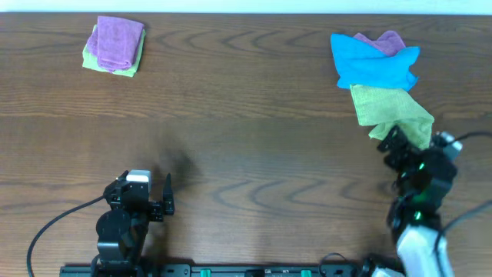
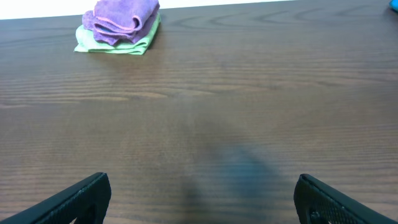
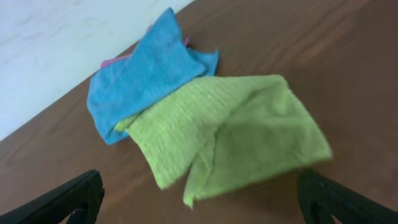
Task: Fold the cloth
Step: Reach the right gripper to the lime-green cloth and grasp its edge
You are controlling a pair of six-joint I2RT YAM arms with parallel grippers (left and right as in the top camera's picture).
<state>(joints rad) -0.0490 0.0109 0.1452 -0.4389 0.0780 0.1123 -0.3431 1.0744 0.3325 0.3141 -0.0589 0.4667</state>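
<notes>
A crumpled green cloth (image 1: 388, 111) lies at the right of the table, partly over a blue cloth (image 1: 374, 61) with a purple cloth (image 1: 388, 40) behind it. In the right wrist view the green cloth (image 3: 230, 134) lies just ahead of my jaws, the blue cloth (image 3: 146, 71) beyond it. My right gripper (image 1: 400, 146) is open and empty at the green cloth's near edge; it also shows in the right wrist view (image 3: 202, 205). My left gripper (image 1: 157, 201) is open and empty at the front left over bare wood, as in the left wrist view (image 2: 202, 199).
A folded stack, a purple cloth (image 1: 118, 40) on a green cloth (image 1: 108, 65), sits at the far left; the stack also shows in the left wrist view (image 2: 121, 25). The wooden table (image 1: 246, 138) ends at a white wall (image 3: 56, 37) behind.
</notes>
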